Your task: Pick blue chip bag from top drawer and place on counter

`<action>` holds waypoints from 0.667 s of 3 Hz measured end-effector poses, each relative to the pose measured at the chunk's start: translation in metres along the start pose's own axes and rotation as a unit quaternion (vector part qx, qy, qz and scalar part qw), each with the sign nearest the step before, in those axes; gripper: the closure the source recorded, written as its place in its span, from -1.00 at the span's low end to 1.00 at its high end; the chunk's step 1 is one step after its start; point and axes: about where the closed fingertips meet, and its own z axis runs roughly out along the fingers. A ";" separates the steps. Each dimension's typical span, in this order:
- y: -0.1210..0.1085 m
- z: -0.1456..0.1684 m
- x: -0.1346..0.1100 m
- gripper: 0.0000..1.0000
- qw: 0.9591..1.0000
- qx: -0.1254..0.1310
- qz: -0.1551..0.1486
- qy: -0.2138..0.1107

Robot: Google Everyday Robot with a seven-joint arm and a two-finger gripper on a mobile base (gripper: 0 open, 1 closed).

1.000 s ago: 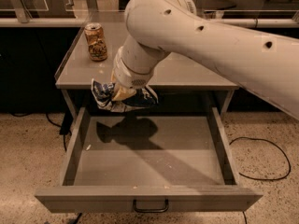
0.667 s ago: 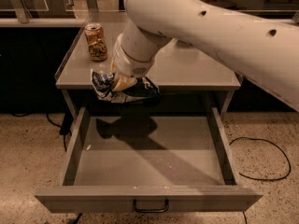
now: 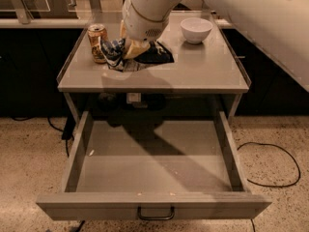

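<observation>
Bag (image 3: 157, 56) hangs pinched in the closed gripper (image 3: 133, 50) just over the counter (image 3: 203, 66). A careless lowering could tip the can (image 3: 97, 42) just beside it.

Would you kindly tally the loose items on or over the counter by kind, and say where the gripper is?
Chip bags: 1, the blue chip bag, held by the gripper over the counter
Drink cans: 1, the can
Bowls: 1, the white bowl
Total: 3
</observation>
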 end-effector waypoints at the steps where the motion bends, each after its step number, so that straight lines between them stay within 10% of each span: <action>1: -0.028 -0.008 0.029 1.00 1.000 0.024 -0.002 -0.009; 2: -0.058 -0.006 0.069 1.00 0.996 0.058 0.006 -0.068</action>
